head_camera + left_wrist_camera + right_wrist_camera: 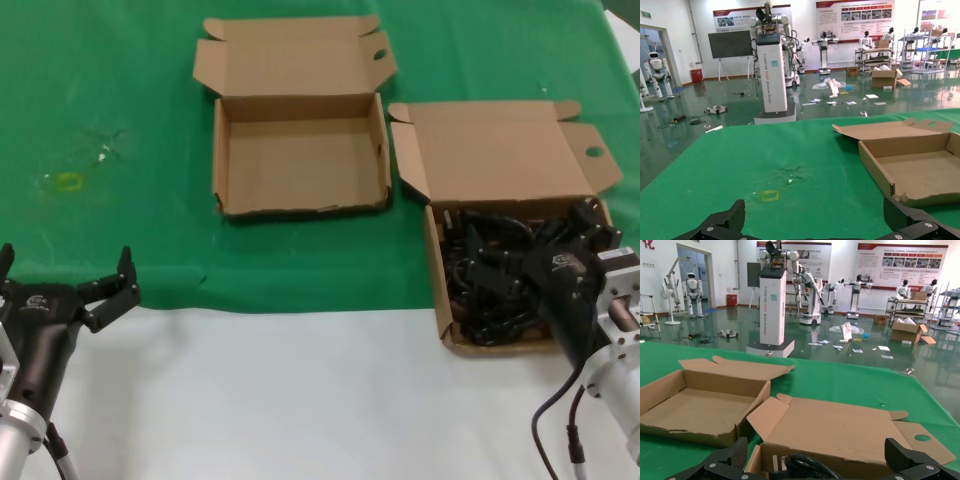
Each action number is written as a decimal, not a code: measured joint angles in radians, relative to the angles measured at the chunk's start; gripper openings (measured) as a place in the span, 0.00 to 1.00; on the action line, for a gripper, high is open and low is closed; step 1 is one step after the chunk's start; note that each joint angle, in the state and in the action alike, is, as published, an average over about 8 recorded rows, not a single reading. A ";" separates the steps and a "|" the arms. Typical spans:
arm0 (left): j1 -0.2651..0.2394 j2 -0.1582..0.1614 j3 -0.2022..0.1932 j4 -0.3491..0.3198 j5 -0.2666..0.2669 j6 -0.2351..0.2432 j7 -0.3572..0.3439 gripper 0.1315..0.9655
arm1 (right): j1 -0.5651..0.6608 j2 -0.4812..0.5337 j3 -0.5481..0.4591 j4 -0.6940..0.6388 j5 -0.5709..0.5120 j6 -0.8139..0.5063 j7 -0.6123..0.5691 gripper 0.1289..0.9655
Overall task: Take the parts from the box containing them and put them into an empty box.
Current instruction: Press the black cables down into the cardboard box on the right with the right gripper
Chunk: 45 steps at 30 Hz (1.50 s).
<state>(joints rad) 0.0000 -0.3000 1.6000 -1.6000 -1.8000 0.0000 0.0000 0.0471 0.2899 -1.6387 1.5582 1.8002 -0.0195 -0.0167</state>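
Note:
The box containing the parts (437,245) lies at the right, lid open, full of tangled black power cords (490,275). My right gripper (530,238) is open and low over that pile, holding nothing. In the right wrist view its gripper (816,456) spans a cord loop (807,466) and white plug prongs at the box's back wall (840,460). The empty box (300,155) lies open at the middle of the green cloth; it also shows in the right wrist view (700,410) and the left wrist view (920,172). My left gripper (65,265) is open and empty at the near left.
A green cloth (120,80) covers the far part of the table and a bare white surface (300,390) the near part. A small yellow mark (68,181) and scuffs sit on the cloth at the left. The two boxes lie side by side, a narrow gap between them.

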 joint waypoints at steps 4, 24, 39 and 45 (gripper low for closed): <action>0.000 0.000 0.000 0.000 0.000 0.000 0.000 0.99 | 0.000 0.000 0.000 0.000 0.000 0.000 0.000 1.00; 0.000 0.000 0.000 0.000 0.000 0.000 0.000 0.81 | -0.001 -0.030 0.052 0.019 -0.001 -0.080 -0.063 1.00; 0.000 0.000 0.000 0.000 0.000 0.000 0.000 0.38 | 0.102 0.303 -0.074 0.046 -0.020 -0.213 0.119 1.00; 0.000 0.000 0.000 0.000 0.000 0.000 0.000 0.25 | 0.245 0.460 -0.150 0.011 -0.043 -0.437 0.184 1.00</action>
<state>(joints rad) 0.0000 -0.3000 1.6000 -1.6000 -1.7999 0.0000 -0.0001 0.2923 0.7500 -1.7885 1.5690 1.7571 -0.4565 0.1671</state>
